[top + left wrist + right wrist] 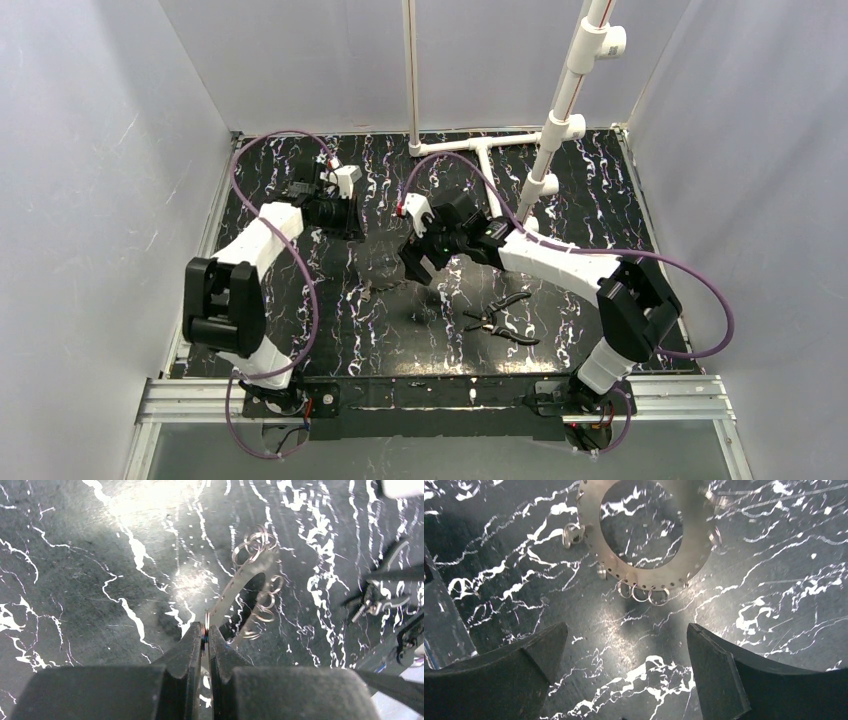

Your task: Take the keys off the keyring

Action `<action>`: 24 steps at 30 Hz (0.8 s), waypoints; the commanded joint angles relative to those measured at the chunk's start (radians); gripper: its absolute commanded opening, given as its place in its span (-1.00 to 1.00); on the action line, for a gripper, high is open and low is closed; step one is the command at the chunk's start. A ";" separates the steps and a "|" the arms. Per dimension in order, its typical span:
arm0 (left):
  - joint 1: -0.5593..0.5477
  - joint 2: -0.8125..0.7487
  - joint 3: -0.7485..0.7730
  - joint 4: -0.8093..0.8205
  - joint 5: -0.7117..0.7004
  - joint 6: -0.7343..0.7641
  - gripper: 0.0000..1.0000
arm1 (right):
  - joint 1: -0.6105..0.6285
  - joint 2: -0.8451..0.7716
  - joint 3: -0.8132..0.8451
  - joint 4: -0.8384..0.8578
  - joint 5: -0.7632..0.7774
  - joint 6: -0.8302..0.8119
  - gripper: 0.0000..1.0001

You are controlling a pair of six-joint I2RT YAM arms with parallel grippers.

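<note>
While your left gripper (205,632) has its jaws pressed together on the rim of the keyring (239,582), your right gripper (625,635) hangs over the same ring with its jaws spread wide, touching nothing. You see the keyring near the middle of the desk (600,180), a little toward its left edge, between the two grippers. From your left wrist view the band runs away from the fingertips nearly edge-on and tilted, with a dark shadow beside it on the marbled surface. From your right wrist view you look at its flat face: a broad silvery band with a hollow centre and a row of small holes along its outer edge. Small wire rings (642,594) hang from those holes. Three sit side by side at the edge nearest your right jaws, and others cluster at the band's left and right sides. Whether the keyring's far side rests on the desk or is lifted off it, you cannot tell. The black-handled pliers (505,318) lie toward the desk's near edge, right of centre, well apart from the keyring and close to your right forearm. A white pipe frame (560,110) stands at the far edge.
</note>
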State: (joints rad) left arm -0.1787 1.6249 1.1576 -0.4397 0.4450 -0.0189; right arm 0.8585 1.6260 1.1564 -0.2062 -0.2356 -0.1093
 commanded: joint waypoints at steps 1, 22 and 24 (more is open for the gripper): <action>-0.001 -0.124 -0.054 0.008 0.134 0.121 -1.00 | -0.002 0.009 0.078 0.078 -0.015 0.013 0.97; 0.146 -0.306 -0.105 -0.022 0.626 0.135 -1.00 | -0.101 0.003 0.124 0.184 -0.280 0.082 0.97; 0.160 -0.339 -0.120 0.009 0.666 0.100 -1.00 | -0.101 0.005 0.117 0.197 -0.275 0.114 0.97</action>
State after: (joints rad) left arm -0.0399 1.3609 1.0660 -0.4541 0.9749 0.1226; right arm 0.7536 1.6268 1.2282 -0.0769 -0.4686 -0.0410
